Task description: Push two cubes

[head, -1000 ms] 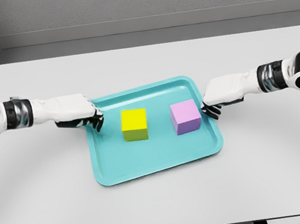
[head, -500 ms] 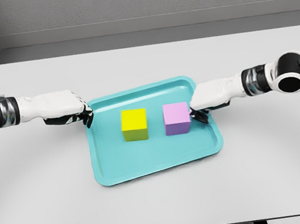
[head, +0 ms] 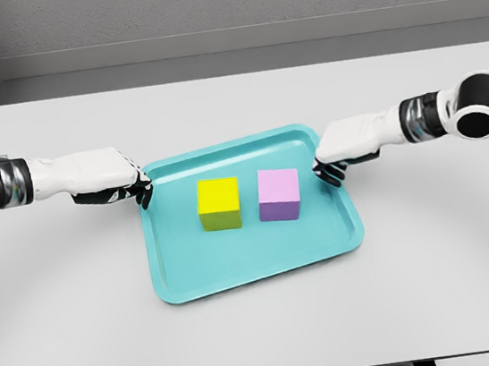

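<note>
A flat teal plastic tray (head: pixel 186 285) lies on a white table (head: pixel 234 103). On the tray a bright yellow cube (head: pixel 218 203) and a pale purple cube (head: pixel 279 195) sit side by side, near each other but with a narrow gap between them. The robot's white left hand (head: pixel 109 183) rests at the tray's left rim, fingers curled, gripping nothing. The right hand (head: pixel 341 148) hovers at the right rim, fingers curled, apart from the purple cube. The push looks partly done; closing the gap calls for nudging either cube inward.
</note>
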Robot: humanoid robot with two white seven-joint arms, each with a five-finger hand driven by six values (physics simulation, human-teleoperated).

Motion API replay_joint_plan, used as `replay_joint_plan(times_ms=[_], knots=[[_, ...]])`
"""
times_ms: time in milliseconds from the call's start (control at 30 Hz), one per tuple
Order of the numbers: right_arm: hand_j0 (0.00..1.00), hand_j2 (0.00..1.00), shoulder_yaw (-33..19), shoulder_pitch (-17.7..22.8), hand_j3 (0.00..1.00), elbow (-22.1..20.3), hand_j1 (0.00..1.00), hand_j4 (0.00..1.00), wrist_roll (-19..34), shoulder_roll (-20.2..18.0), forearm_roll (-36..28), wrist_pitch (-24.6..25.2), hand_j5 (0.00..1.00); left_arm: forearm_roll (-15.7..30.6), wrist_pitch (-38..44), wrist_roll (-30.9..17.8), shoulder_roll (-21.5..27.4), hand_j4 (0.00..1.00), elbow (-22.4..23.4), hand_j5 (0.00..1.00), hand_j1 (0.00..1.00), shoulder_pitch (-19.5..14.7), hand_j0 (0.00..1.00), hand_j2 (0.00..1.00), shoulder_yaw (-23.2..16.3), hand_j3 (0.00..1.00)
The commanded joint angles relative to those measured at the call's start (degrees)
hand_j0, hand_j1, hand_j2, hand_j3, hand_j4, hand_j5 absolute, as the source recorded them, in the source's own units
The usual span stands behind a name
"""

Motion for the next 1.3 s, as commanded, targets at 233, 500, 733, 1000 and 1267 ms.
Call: replay_joint_plan(times_ms=[233,500,733,1000,1267], knots=[[0.19,0.19,0.35,-0.09,0.19,1.71,0.19,0.19,-0.01,4.02,-0.14,0.13,0.19,0.32,0.14,0.02,0.04,0.38,0.0,0.38,0.38,0.0,0.38,0.38,0.03,0.38],[0.19,0.19,1.32,-0.7,0.19,2.94,0.19,0.19,-0.01,5.25,-0.14,0.13,0.19,0.32,0.14,0.02,0.04,0.38,0.0,0.38,0.38,0.0,0.38,0.38,0.03,0.38],[0.2,0.2,0.27,-0.53,0.2,8.13,0.2,0.2,-0.01,3.23,-0.23,0.13,0.2,0.32,0.14,0.02,0.04,0.38,0.0,0.38,0.38,0.0,0.38,0.38,0.03,0.38],[0.19,0.19,-5.34,-0.88,0.19,0.84,0.19,0.19,-0.01,-4.5,-0.23,0.13,0.19,0.32,0.14,0.02,-0.14,0.38,-0.35,0.38,0.38,0.26,0.38,0.38,-0.15,0.38],[0.14,0.14,0.44,-0.09,0.14,-17.53,0.14,0.14,-0.01,-13.56,-0.49,0.13,0.14,-0.03,0.14,0.02,-0.75,0.38,-0.44,0.38,0.38,0.44,0.38,0.38,-0.58,0.38]])
